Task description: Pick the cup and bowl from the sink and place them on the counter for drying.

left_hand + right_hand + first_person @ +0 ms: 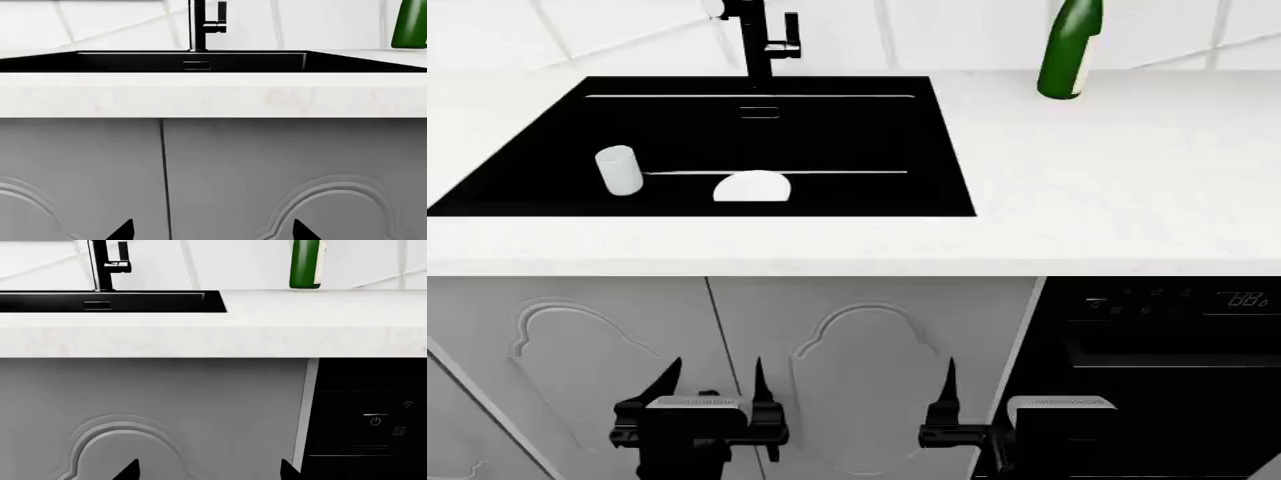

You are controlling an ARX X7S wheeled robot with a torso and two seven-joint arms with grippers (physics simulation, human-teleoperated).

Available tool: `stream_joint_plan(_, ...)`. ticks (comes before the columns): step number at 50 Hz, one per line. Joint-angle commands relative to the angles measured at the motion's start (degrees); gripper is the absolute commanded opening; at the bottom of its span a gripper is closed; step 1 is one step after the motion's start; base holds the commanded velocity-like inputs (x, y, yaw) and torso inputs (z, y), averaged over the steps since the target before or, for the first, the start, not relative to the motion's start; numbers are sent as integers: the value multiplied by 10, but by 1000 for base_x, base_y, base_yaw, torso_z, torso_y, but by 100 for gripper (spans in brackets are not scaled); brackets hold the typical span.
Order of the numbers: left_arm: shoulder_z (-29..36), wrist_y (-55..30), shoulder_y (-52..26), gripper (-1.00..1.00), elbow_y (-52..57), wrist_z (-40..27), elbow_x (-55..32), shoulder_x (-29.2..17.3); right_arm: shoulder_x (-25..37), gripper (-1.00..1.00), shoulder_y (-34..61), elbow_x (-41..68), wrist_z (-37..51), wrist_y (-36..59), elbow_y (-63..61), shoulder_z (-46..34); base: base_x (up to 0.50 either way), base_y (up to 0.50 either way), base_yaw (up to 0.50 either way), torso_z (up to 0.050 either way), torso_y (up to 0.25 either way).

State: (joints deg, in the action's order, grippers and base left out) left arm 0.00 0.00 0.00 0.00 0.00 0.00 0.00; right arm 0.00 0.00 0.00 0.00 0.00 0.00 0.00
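Observation:
In the head view the black sink (868, 140) holds the white cup (618, 170), standing upright at the left, and the white bowl (753, 187) near the middle of the basin. The white counter (1094, 180) runs around the sink. Both grippers hang below the counter's front edge, facing the cabinet doors. My left gripper (715, 380) (213, 231) is open with nothing between its fingers. My right gripper (1014, 385) (210, 471) is open and empty too. From both wrist views only the sink's (133, 61) (133, 301) back wall shows; cup and bowl are hidden.
A black faucet (754, 40) stands behind the sink. A green glass bottle (1070, 50) stands on the counter at the back right. Grey panelled cabinet doors (868, 340) sit under the counter, with a black dishwasher front (1174, 340) to the right.

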Motion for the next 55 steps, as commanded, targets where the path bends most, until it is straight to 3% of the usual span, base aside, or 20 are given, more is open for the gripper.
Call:
stream_joint_plan(1,13,0,-1,100,0,-13,-7,-8,10,100,5,-6,17,4,6,-17,0,0,0,0,0)
stream_joint_plan(23,55,-1,-6,100,0,-55,-35,-37,37,100,2,26,53,14,-2,-46,0,12,0,0,0)
stream_joint_plan(50,70,-1,-6,100,0,-75,-60,-57,55,100,4,42,76,12,-1,-66,0,500,0,0,0)
stream_joint_plan(55,74,-9,-9,100,-3,-81,-60,-59,57,100,6,45,83,17,-1,-68,0,103,0,0,0)
